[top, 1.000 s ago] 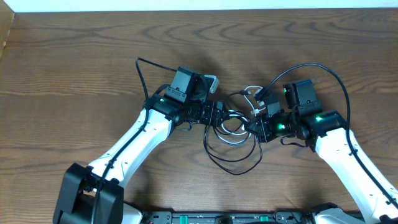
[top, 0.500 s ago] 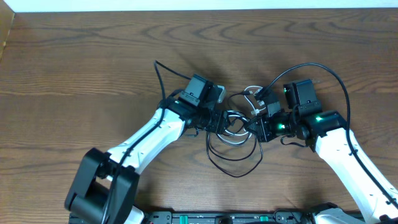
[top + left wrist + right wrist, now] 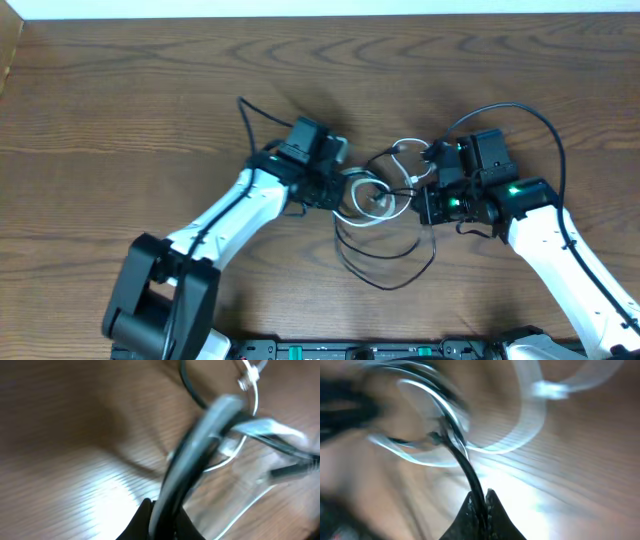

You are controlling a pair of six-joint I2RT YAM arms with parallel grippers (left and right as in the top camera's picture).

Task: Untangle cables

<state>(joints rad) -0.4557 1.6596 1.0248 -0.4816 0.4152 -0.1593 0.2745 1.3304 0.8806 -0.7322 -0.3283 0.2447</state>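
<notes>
1. Since a second earlier, the left fingers (image 3: 162, 509) had snapped closed and the left arm (image 3: 225, 215) had swung in toward the tangle. The right arm (image 3: 545, 245) had pulled back a little to the right. The near loop of the black cable (image 3: 466, 467) had also spread wider toward the table's right edge.
2. The left fingers were closed on the tangle, with a dark strand rising from between them. Motion blur in the left wrist view hid whether a pale strand was pinched along with it.
3. The right fingers (image 3: 481, 505) were shut on the black cable, which ran straight up out of the tips toward the knot.
4. Between the two sets of fingers, the white cable (image 3: 527, 420) lay in small coils. One ring sat just beside the left fingers, and a further loop lay toward the far edge, close to the right wrist.
5. The black cable crossed through those coils, then hung out in large slack loops toward the near edge of the table (image 3: 120, 80).
6. The whole tangle sat around the middle of the table, a little right of centre. The arms reached in from the near corners, and the fingers faced each other across the knot.
</notes>
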